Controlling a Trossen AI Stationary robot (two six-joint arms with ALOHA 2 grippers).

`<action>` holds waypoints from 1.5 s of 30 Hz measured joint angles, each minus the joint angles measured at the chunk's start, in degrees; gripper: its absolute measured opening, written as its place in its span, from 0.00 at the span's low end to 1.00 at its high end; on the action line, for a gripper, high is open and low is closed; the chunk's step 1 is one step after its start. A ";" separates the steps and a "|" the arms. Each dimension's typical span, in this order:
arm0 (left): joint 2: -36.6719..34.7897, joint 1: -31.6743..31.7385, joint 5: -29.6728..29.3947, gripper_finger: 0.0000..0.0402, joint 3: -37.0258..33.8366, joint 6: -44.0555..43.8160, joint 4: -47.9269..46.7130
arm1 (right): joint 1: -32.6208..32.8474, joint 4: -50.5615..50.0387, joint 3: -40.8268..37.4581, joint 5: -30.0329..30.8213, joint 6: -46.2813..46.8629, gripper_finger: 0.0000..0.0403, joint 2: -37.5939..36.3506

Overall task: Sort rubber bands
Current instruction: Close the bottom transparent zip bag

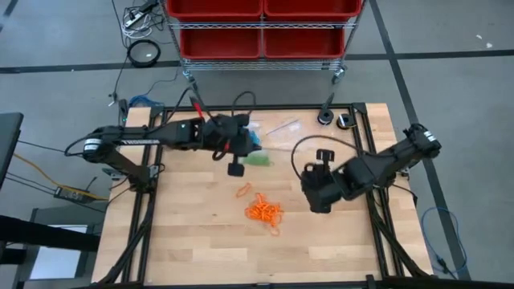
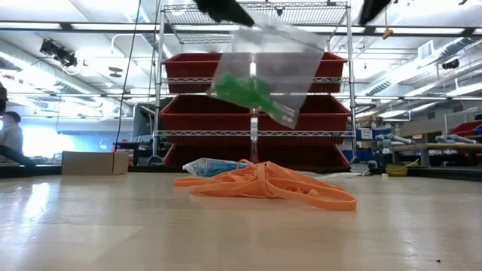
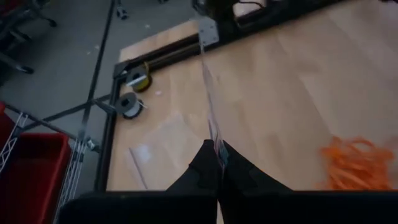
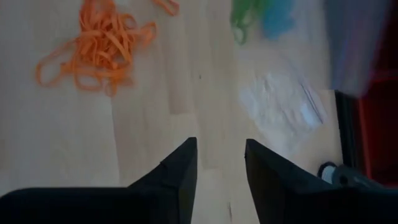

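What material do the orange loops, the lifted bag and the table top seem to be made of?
Orange rubber bands: probably rubber, matte, because the flat strips lie limp and curled.
Clear bag, shut in the left gripper: thin glossy plastic film; the shelves show through it.
Table: pale wood, apparently planks with visible grain and a smooth finish.

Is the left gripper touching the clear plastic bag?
Touching. In the left wrist view the left gripper is shut on the edge of the clear bag.

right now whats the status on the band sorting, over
Left gripper shut on clear bag holding green bands, lifted. Right gripper open, empty. Orange bands loose on table. Nothing in the way.
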 joint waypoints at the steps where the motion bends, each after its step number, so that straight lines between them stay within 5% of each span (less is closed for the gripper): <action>1: 0.00 1.21 0.53 0.00 -1.48 0.00 2.06 | 1.13 0.10 -1.83 1.00 1.81 0.30 -0.43; 9: 0.99 10.99 9.76 0.00 -10.63 -2.78 20.90 | 10.43 5.81 -17.17 7.54 20.97 0.29 -5.01; 16: 4.56 19.02 21.41 0.00 -10.91 -9.33 18.64 | 14.56 8.40 -23.77 8.20 30.97 0.28 -5.70; 28: 12.97 27.57 22.55 0.02 -10.93 -10.80 12.38 | 15.09 9.35 -24.21 12.05 31.86 0.27 -5.69; 38: 14.28 32.29 15.57 0.41 -10.93 -12.77 12.38 | 14.13 10.43 -24.24 15.77 33.98 0.27 -5.68; 45: 13.86 32.32 3.44 0.66 -10.91 -11.26 7.66 | 12.71 11.33 -28.19 20.18 40.60 0.28 -5.66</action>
